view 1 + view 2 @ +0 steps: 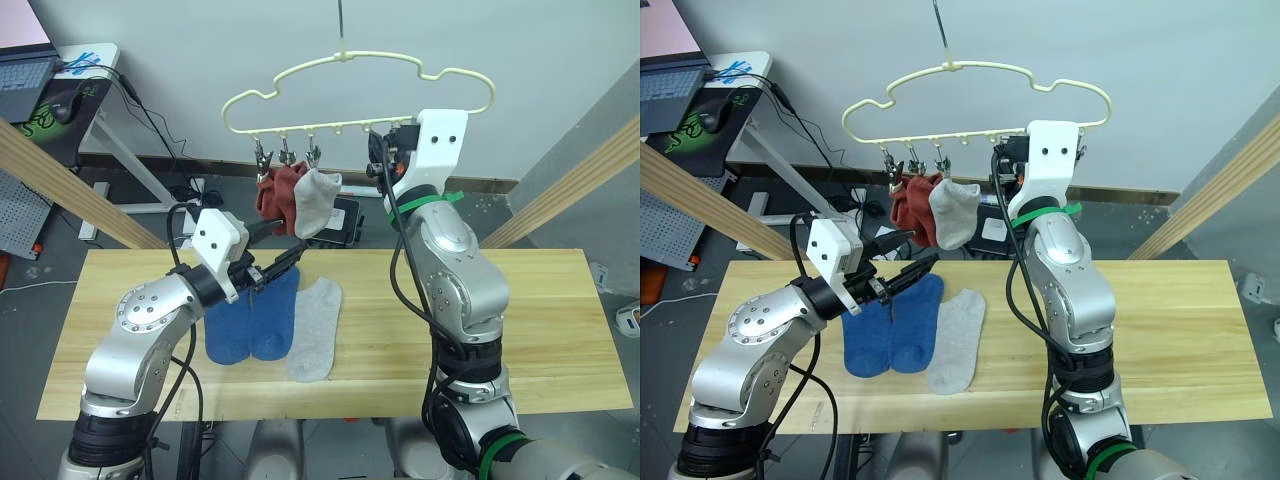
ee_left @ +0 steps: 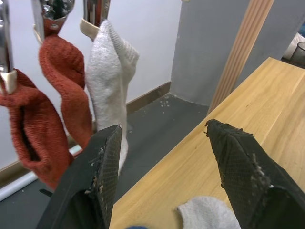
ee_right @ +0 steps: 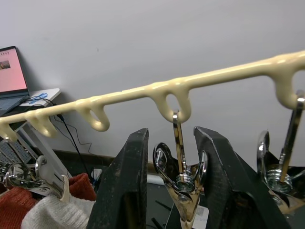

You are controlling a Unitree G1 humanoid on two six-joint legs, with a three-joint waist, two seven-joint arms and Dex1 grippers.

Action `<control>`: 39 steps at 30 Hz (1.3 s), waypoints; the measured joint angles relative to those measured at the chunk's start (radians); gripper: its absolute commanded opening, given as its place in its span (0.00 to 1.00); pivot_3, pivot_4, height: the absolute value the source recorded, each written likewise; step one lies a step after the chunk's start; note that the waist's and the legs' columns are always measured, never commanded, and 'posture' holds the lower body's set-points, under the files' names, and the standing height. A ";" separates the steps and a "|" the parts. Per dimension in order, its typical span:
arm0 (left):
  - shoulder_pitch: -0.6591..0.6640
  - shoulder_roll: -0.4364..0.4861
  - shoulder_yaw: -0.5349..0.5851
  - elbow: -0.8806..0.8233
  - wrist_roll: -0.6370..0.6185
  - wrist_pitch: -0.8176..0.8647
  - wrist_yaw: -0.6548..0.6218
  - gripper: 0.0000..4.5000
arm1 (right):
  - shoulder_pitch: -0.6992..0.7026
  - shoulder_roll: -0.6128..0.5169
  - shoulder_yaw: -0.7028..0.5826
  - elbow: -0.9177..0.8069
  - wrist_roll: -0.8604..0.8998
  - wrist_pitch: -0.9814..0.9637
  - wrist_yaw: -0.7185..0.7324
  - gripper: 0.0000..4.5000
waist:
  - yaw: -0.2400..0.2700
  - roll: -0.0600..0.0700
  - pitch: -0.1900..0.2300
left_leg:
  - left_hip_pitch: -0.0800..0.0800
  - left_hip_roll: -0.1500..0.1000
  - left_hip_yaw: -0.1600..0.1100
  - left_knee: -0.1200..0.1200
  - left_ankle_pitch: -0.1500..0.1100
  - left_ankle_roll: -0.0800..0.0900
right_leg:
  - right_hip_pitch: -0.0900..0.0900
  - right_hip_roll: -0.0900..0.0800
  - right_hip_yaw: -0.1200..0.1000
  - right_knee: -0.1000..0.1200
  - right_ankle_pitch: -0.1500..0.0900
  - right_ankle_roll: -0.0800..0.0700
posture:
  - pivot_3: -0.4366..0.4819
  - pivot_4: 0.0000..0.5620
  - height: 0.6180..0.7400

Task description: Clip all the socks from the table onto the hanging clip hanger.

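On the clip hanger [image 1: 350, 95] hang 3 socks: 2 rust-red [image 1: 277, 196] and 1 grey [image 1: 316, 205]. On the table [image 1: 540, 320] lie 2 blue socks [image 1: 250, 318] and 1 grey sock [image 1: 316, 330]. The left gripper [image 2: 164, 176] is open and empty. The right wrist view shows the right gripper [image 3: 169, 183] straddling an empty clip [image 3: 183, 183].

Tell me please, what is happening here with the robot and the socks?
The robot is clipping socks onto a clip hanger. Two rust-red socks and one grey sock hang already. Two blue socks and another grey sock lie on the table. The right gripper sits around an empty clip; the left gripper is open above the table.
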 measured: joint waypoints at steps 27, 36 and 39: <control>0.088 -0.041 0.035 -0.050 0.010 0.021 0.132 0.80 | 0.000 0.000 0.005 0.003 0.034 -0.022 -0.004 0.05 | 0.000 0.000 0.000 | 0.000 0.000 0.000 0.000 0.000 0.000 | 0.000 0.000 0.001 0.000 0.000 0.000 | 0.44 0.74 1.00; 0.232 -0.134 0.073 -0.084 0.121 0.063 0.366 1.00 | -0.001 0.000 0.006 0.004 0.037 -0.023 -0.001 0.05 | -0.002 0.000 0.000 | 0.000 0.000 0.000 0.000 0.000 0.000 | 0.000 -0.001 0.001 0.001 0.000 0.000 | 0.44 0.75 1.00; 0.231 -0.165 0.098 -0.047 0.146 0.093 0.428 1.00 | -0.001 0.000 0.007 0.004 0.041 -0.023 0.003 0.05 | -0.002 0.000 0.000 | 0.000 -0.001 0.000 0.000 0.000 0.000 | 0.000 0.000 0.001 0.001 0.000 0.000 | 0.44 0.75 1.00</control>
